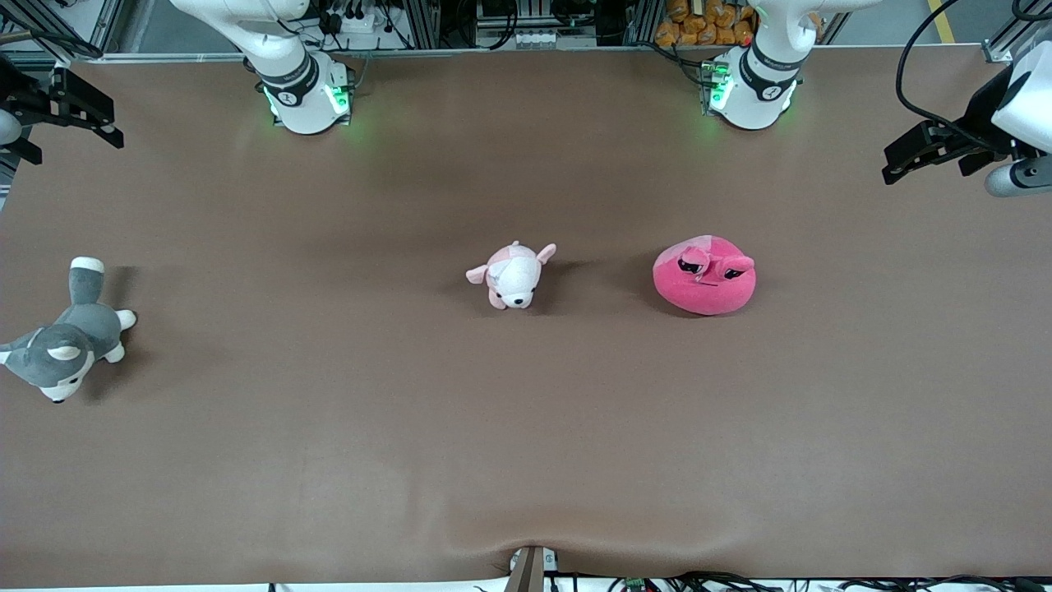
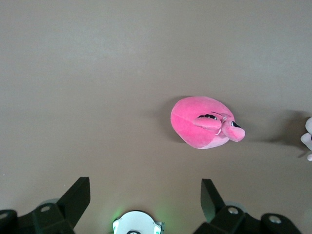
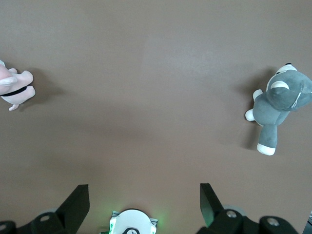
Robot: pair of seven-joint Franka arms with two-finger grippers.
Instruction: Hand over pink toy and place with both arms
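The hot-pink round plush toy (image 1: pixel 705 275) lies on the brown table, toward the left arm's end, its dark sleepy eyes facing up. It also shows in the left wrist view (image 2: pixel 204 122). My left gripper (image 1: pixel 904 160) hangs high over the left arm's end of the table, open and empty (image 2: pixel 145 195), well apart from the toy. My right gripper (image 1: pixel 90 115) hangs high over the right arm's end, open and empty (image 3: pixel 145 195). Both arms wait.
A small pale pink-and-white plush animal (image 1: pixel 514 275) lies mid-table beside the pink toy, and shows at the edges of both wrist views (image 2: pixel 307 141) (image 3: pixel 14 87). A grey-and-white plush dog (image 1: pixel 66 345) (image 3: pixel 278 102) lies at the right arm's end.
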